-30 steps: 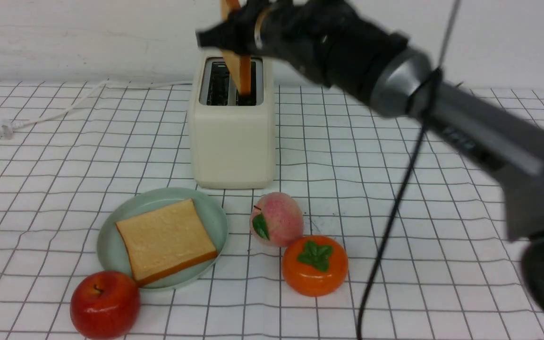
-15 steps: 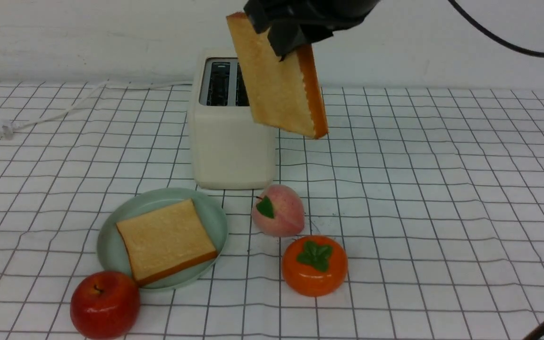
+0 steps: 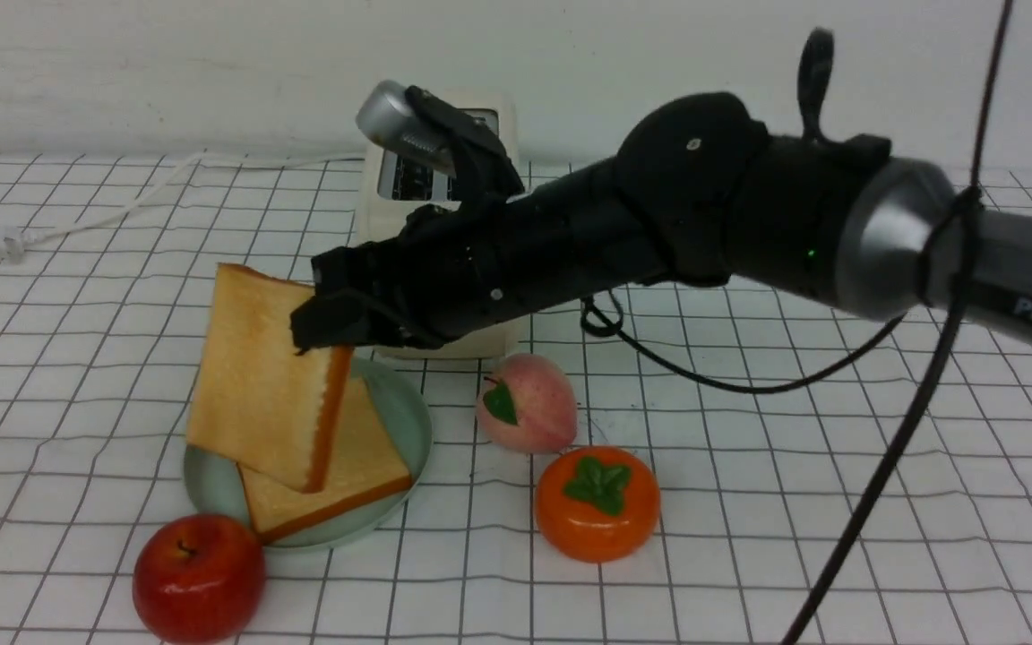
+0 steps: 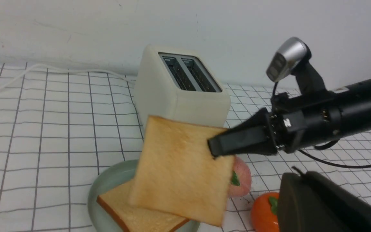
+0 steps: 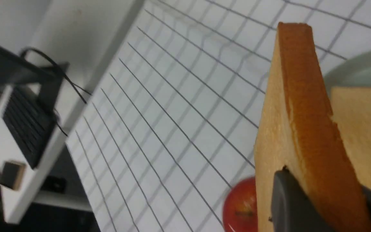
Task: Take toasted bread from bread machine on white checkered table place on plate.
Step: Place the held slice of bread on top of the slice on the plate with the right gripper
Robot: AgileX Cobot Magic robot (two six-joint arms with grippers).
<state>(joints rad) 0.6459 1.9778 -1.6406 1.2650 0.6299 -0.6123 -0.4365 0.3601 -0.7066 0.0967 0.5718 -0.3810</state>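
My right gripper (image 3: 323,327) is shut on a slice of toasted bread (image 3: 256,376) by its upper edge. The slice hangs tilted over the mint-green plate (image 3: 413,421), its low corner over or on the other slice (image 3: 364,470), which lies flat there. The cream bread machine (image 3: 371,210) stands behind the arm on the white checkered table (image 3: 77,313); both slots show empty in the left wrist view (image 4: 188,72). That view also shows the held slice (image 4: 179,180) and the right gripper (image 4: 217,149). The right wrist view shows the held slice's crust (image 5: 304,129) between the fingers (image 5: 291,206). Of my left gripper (image 4: 317,206) only a dark body shows.
A red apple (image 3: 198,578) sits by the plate's front left rim. A peach (image 3: 525,417) and an orange persimmon (image 3: 597,502) lie right of the plate. The toaster's white cord (image 3: 104,210) runs to the far left. A black cable (image 3: 883,448) hangs from my right arm.
My right gripper lifted the slice out of the toaster's right slot, then carried it forward, left and down to the plate. The peach shifted slightly.
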